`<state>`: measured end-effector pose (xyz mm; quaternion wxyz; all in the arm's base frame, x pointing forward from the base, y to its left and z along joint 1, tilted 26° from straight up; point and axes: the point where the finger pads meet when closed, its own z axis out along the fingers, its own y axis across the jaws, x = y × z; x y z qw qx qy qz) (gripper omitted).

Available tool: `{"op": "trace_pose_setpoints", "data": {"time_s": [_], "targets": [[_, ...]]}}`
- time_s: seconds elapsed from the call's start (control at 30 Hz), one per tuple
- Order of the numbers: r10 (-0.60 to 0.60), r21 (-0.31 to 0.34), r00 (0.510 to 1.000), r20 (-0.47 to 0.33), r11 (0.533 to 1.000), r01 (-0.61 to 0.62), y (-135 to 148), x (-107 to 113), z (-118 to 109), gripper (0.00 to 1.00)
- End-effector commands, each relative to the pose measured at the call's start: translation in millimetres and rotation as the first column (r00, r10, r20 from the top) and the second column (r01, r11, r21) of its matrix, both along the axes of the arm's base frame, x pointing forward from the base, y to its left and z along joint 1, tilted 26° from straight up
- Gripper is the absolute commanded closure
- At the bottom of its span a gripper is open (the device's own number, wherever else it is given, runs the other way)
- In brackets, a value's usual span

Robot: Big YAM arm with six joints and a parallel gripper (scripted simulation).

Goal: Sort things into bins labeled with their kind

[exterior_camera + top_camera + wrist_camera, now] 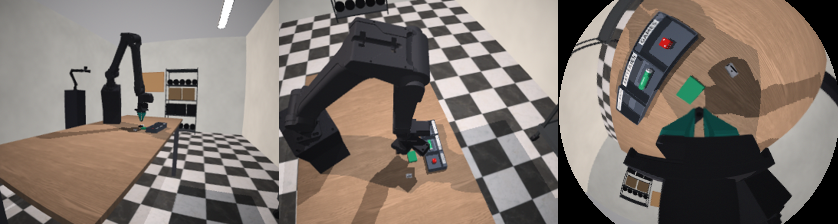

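My gripper has green fingers and hangs above the table; it also shows in the exterior view. It is shut on a small thin dark thing that I cannot make out further. A green block lies on the table below and ahead of the fingers, also seen from above. A small grey thing lies apart on the wood. A row of dark labelled bins stands beside the block. One bin holds a red thing and another a green thing.
The bins stand close to the table's right edge. The arm's base stands on the table at the left. A shelf rack and a black stand are off the table.
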<state>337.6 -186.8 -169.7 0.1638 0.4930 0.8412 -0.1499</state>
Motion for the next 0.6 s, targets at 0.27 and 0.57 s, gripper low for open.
{"op": "trace_pose_setpoints", "data": {"time_s": [0.27, 0.57], "targets": [[-0.03, 0.003, 1.0, -0.001, 1.0, 0.03, 32, 48, -11, 0.9], [-0.08, 0.009, 0.997, 0.024, 0.997, 0.08, 53, 84, -16, 0.9]]}}
